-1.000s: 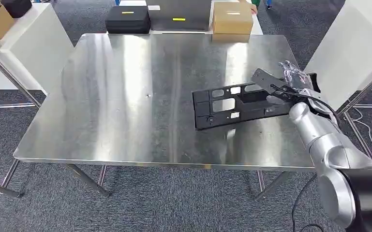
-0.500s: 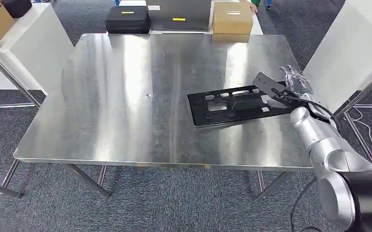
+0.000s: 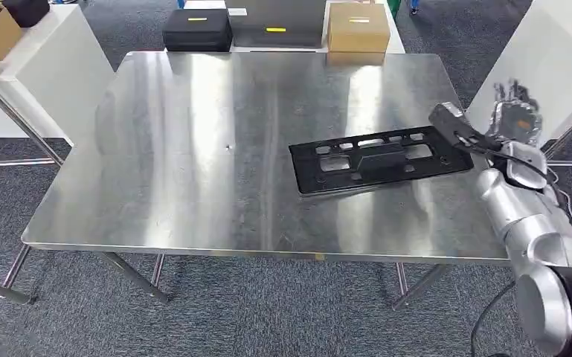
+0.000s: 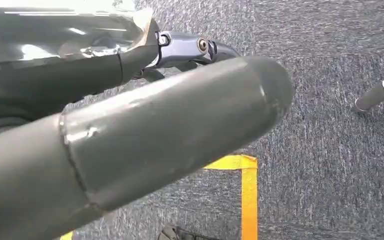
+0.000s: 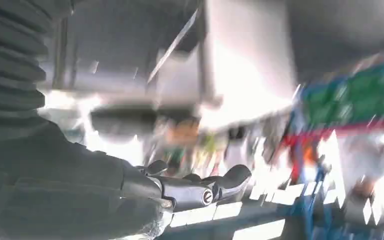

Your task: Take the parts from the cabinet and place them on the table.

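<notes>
Most of my steel table (image 3: 193,149) is bare: wide room left and front. Black part (image 3: 379,160) lies flat right of centre. Black case (image 3: 197,31) and cardboard box (image 3: 357,30) crowd beyond the far edge.

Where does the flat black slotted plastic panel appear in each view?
Head view: flat black slotted plastic panel lies on the steel table, right of centre.
Left wrist view: not in it.
Right wrist view: too blurred to tell.
Shared landmark: grey carpet, in head and left wrist views.
</notes>
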